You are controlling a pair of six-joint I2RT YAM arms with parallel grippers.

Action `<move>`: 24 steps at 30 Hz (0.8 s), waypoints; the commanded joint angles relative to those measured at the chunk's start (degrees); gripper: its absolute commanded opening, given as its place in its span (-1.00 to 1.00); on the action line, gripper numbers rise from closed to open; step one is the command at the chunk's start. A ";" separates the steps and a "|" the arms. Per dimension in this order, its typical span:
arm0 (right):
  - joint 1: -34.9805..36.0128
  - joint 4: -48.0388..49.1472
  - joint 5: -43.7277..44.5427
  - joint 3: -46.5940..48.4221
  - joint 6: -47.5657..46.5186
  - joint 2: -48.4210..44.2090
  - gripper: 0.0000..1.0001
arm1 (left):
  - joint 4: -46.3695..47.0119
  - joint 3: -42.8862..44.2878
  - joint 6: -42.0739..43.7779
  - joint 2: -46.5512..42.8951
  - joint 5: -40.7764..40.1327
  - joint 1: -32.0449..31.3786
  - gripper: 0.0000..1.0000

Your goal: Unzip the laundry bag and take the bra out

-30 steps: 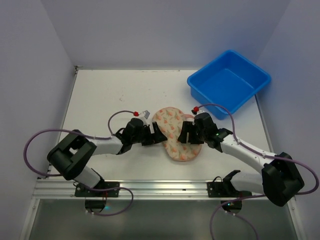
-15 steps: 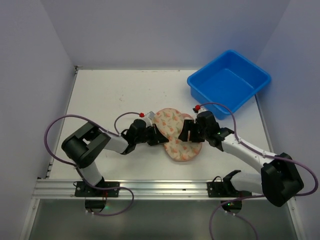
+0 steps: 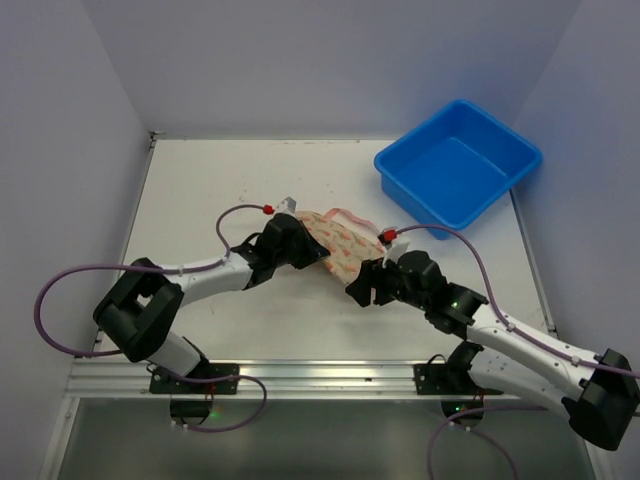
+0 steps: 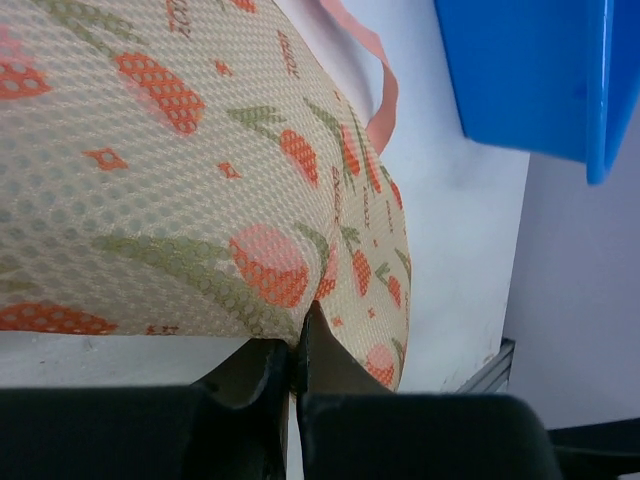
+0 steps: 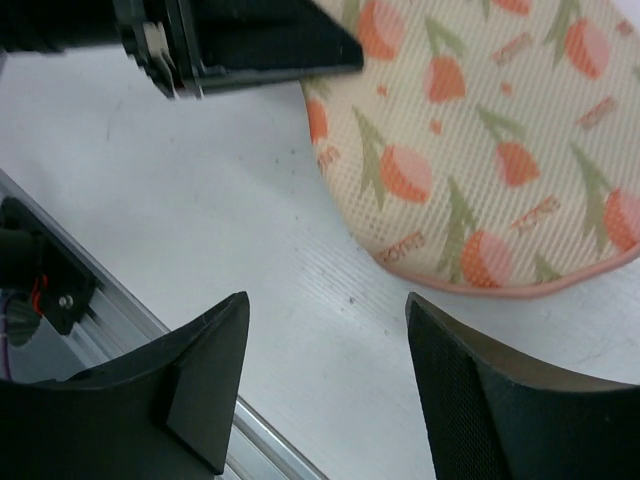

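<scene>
The laundry bag (image 3: 345, 240), cream mesh with orange tulip print and pink trim, lies mid-table with its left side raised. My left gripper (image 3: 315, 256) is shut, pinching the bag's lower edge (image 4: 250, 290) between its fingertips (image 4: 298, 335). The pink loop handle (image 4: 385, 95) hangs off the far end. My right gripper (image 3: 363, 290) stands open just in front of the bag, touching nothing; in its wrist view the gripper (image 5: 326, 300) hovers over bare table below the bag's pink-trimmed rim (image 5: 480, 150). The zipper pull does not show. The bra is hidden.
A blue plastic tub (image 3: 460, 165) sits at the back right, also in the left wrist view (image 4: 530, 70). The metal rail (image 5: 100, 300) of the table's near edge lies close under the right gripper. White walls enclose the table (image 3: 220, 190) on the left, the far side and the right.
The left gripper closed on the bag's edge and pulled it up and toward the back, tilting it. The right gripper drew back off the bag toward the near edge.
</scene>
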 commanded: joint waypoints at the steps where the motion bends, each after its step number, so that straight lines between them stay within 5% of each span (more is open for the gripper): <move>1: 1.68 6.97 1.99 -2.37 0.08 1.41 0.31 | -6.69 4.42 -4.55 -2.38 -6.41 0.12 -1.00; 13: 1.68 21.82 1.11 -4.48 1.22 10.90 -0.02 | -15.65 11.02 -6.23 -5.37 -10.28 0.74 -1.00; 24: -4.99 33.96 -3.80 -9.92 3.33 13.46 0.07 | -15.49 9.98 -6.15 -7.74 -8.96 1.88 -1.00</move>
